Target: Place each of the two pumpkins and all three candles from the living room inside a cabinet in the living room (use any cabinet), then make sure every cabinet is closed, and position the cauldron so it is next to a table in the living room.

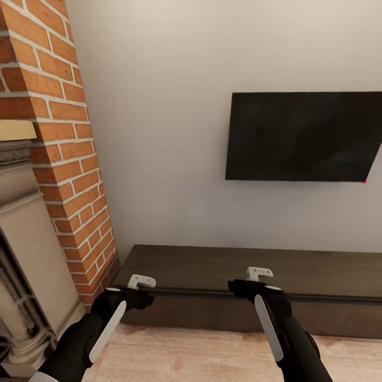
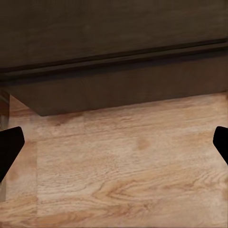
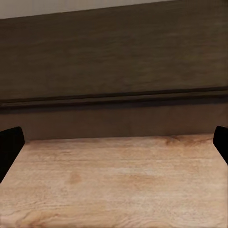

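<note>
One cabinet point(image 1: 223, 265), one television point(image 1: 302, 137)

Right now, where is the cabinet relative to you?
In the head view the cabinet runs low along the wall straight ahead, under the wall-mounted TV, its left end beside the brick column.

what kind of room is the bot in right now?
Most likely a living room: a dark flat screen hangs on the pale wall above a long, low dark brown cabinet, with a red brick fireplace surround to the left and a light wood plank floor.
</note>
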